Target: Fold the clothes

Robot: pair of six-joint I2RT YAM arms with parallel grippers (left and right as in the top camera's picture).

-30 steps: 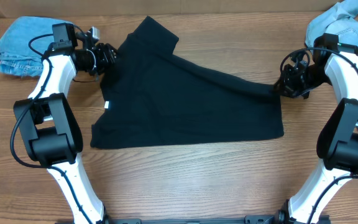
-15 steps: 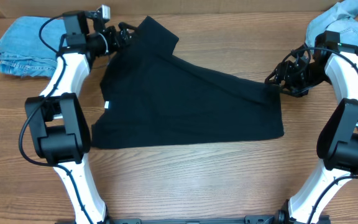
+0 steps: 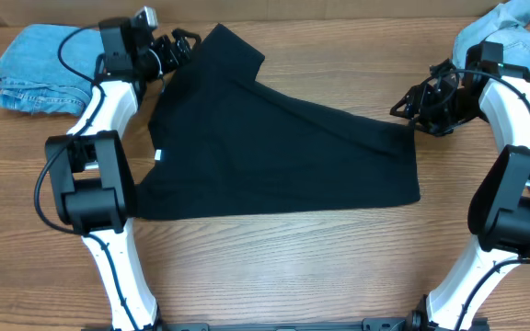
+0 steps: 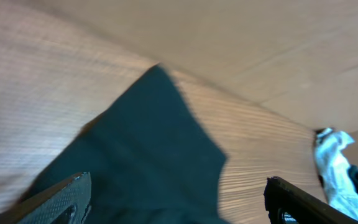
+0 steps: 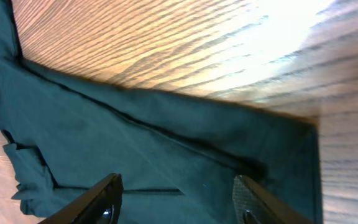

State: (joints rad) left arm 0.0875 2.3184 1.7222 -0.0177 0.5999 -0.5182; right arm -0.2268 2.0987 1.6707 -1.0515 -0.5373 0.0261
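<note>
The black shirt [image 3: 274, 147] lies spread across the middle of the table, its small white label [image 3: 157, 154] at the left edge. My left gripper [image 3: 180, 41] hovers open and empty just left of the shirt's top corner. In the left wrist view its jaws [image 4: 179, 208] stand wide apart above the black cloth [image 4: 148, 149]. My right gripper [image 3: 410, 106] is open and empty above the shirt's right upper corner. The right wrist view shows the gripper [image 5: 179, 202] over the dark fabric [image 5: 166, 143], holding nothing.
Folded light-blue denim [image 3: 35, 69] lies at the back left. A heap of light-blue denim garments [image 3: 500, 32] sits at the back right, behind the right arm; it also shows in the left wrist view [image 4: 331, 162]. Bare wooden table [image 3: 274, 257] lies in front of the shirt.
My left gripper has moved from the shirt's left edge up to its top corner. My right gripper has lifted slightly up and back off the right corner. The shirt has barely shifted.
</note>
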